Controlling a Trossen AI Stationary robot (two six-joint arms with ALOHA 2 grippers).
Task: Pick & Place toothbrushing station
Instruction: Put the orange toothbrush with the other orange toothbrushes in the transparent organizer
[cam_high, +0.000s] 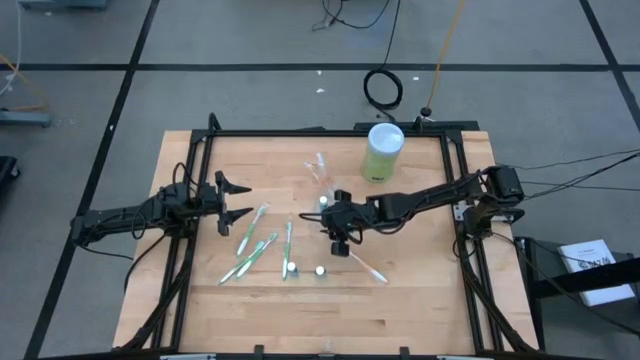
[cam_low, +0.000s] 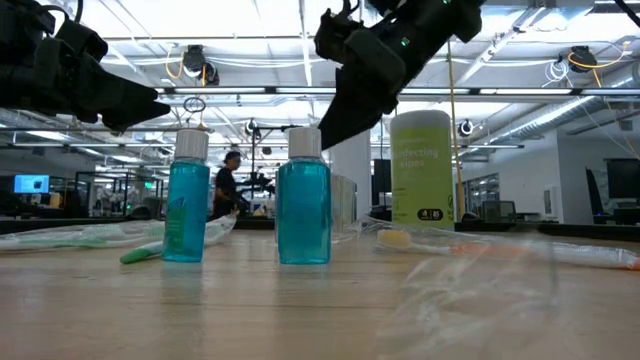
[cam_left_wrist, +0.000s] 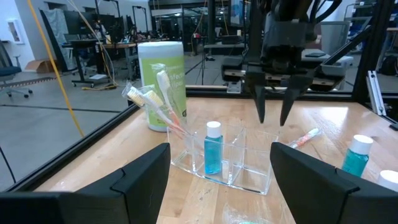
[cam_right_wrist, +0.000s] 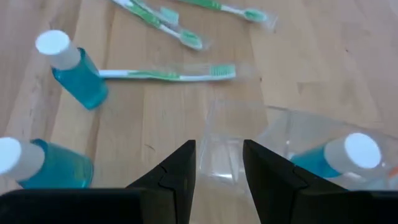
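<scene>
Right claw (cam_right_wrist: 219, 168) hangs empty, fingers a little apart, right above the clear organizer (cam_right_wrist: 249, 143), which already holds one blue bottle (cam_right_wrist: 339, 158). Come down crooked and it clips the thin wall, shoving it across the table (cam_high: 420, 300). Left claw (cam_high: 232, 199) waits spread wide, well off to the side.

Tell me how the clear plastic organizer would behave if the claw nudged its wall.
The clear organizer looks thin-walled and light, so it would probably slide on the smooth wooden table rather than resist. The blue bottle and toothbrushes stand at one end, so it may pivot. The tall brushes could rattle or tip.
</scene>
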